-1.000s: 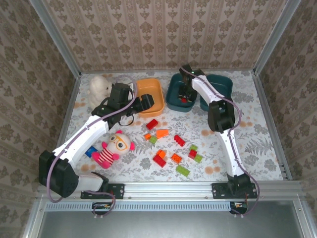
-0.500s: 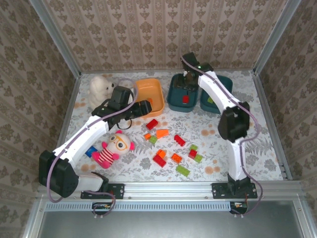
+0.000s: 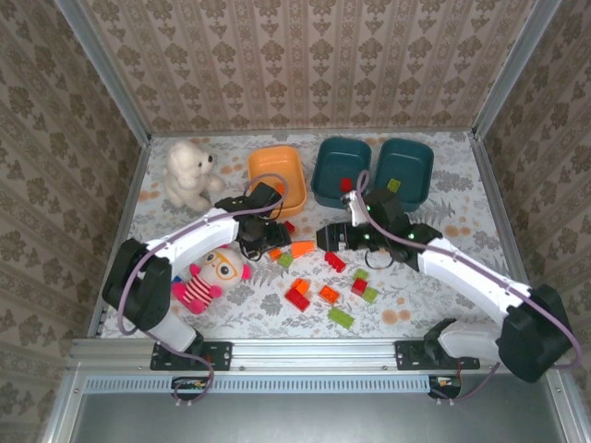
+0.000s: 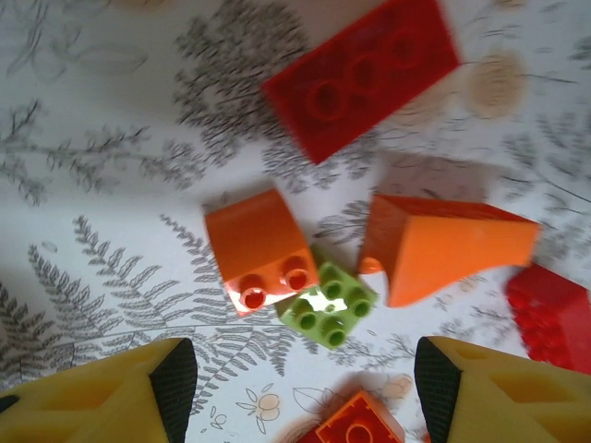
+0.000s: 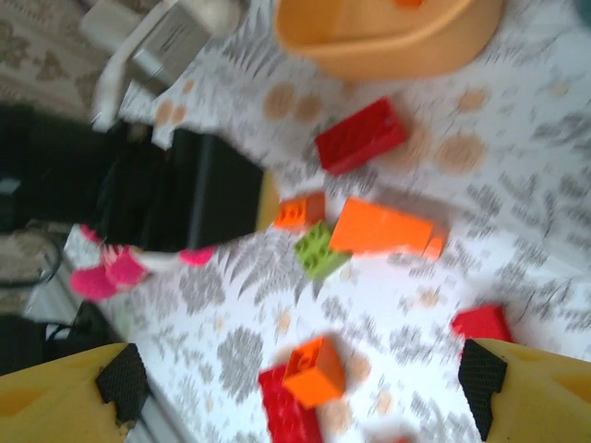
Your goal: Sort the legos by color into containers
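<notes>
Between the yellow fingers of my left pincer nothing is grasped; they stand apart, released, low over the desk. Just beyond them a small orange lego touches a light green lego at one corner. An orange wedge lego lies just beside the green one, and a long red lego lies farther out.

My right pincer is released as well, its fingers wide with nothing between them. Below it an orange block rests against a red one, and past that I see the same little cluster from the other side. From above, the left pincer and the right pincer face each other across that cluster near the middle of the desk.

More loose legos in red, orange and green lie scattered toward the near edge. Along the far edge stand the orange tub and, to its right, two teal tubs side by side. The nearer-left teal one holds a red lego, the other a green lego. A white plush bear and a striped doll are on the left side.
</notes>
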